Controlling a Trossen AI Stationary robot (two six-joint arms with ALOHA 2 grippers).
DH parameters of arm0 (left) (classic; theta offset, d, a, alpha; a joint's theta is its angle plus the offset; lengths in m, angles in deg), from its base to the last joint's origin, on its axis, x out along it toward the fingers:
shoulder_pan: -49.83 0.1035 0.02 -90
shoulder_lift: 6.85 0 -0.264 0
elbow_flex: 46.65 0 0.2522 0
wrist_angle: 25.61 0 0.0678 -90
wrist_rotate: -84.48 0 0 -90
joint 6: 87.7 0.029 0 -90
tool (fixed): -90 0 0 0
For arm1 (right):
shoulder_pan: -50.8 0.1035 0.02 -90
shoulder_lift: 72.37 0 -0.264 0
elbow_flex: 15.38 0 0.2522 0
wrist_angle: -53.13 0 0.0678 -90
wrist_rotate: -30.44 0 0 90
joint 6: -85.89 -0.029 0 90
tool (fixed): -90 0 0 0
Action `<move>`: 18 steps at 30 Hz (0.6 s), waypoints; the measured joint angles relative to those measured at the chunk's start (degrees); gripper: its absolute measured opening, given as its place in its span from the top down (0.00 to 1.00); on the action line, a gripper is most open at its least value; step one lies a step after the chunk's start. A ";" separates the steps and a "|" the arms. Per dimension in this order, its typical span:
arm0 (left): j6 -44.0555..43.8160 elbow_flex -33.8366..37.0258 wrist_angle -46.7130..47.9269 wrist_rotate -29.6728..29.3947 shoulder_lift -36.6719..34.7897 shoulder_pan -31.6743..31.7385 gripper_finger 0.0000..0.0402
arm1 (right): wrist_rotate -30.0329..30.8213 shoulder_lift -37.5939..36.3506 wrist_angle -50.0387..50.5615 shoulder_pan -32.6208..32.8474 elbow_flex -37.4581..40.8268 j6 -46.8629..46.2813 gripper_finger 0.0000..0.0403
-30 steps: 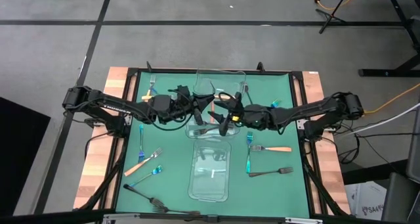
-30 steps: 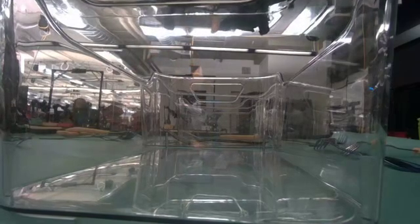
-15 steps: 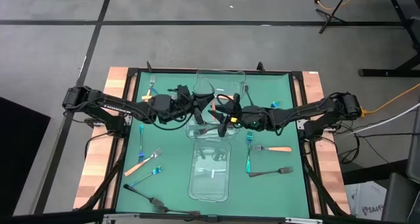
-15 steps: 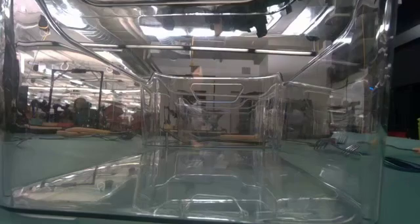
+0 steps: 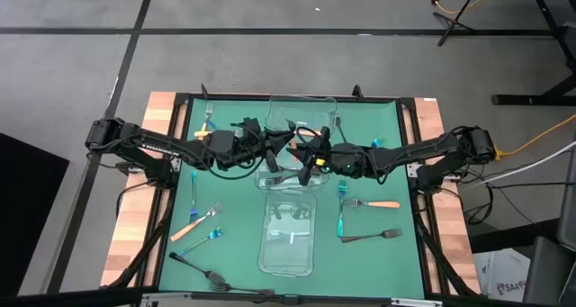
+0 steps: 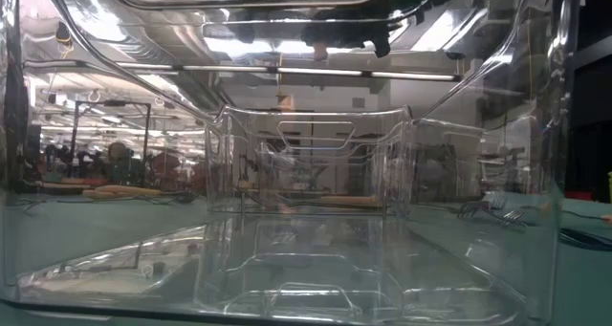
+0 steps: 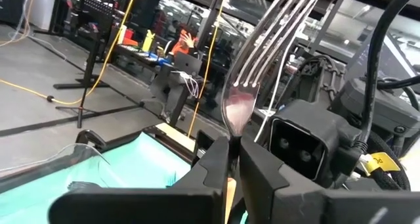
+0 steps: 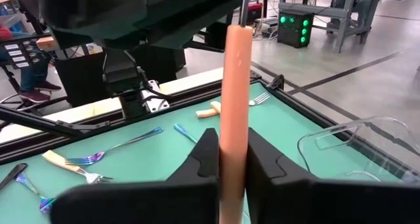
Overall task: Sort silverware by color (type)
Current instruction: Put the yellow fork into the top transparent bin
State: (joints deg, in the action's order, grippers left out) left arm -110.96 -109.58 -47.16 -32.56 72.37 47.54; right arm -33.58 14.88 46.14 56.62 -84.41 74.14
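- Mid-table handover: the left gripper (image 7: 233, 148) pinches an orange-handled fork (image 7: 246, 96) at its neck, while the right gripper (image 8: 226, 159) clamps the orange handle.
- Apparent next step: left releases, right carries it toward the clear container (image 5: 302, 109) at twelve o'clock.

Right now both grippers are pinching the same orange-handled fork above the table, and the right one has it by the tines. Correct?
Not quite. The right gripper is shut on the fork's orange handle, as the right wrist view shows; the left gripper holds the neck below the tines, as the left wrist view shows.
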 joint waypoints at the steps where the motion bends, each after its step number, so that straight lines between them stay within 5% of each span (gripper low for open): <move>1: -0.02 0.00 0.00 0.54 0.00 0.01 0.94 | 0.00 0.00 0.00 0.02 0.00 0.00 0.97; 18: -0.23 0.00 6.95 3.20 0.09 0.00 0.74 | -0.07 -1.50 2.34 -0.41 -0.07 2.11 0.97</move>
State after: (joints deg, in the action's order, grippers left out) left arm -111.19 -109.58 -40.21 -29.35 72.45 47.54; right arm -33.64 13.38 48.48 56.21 -84.47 76.26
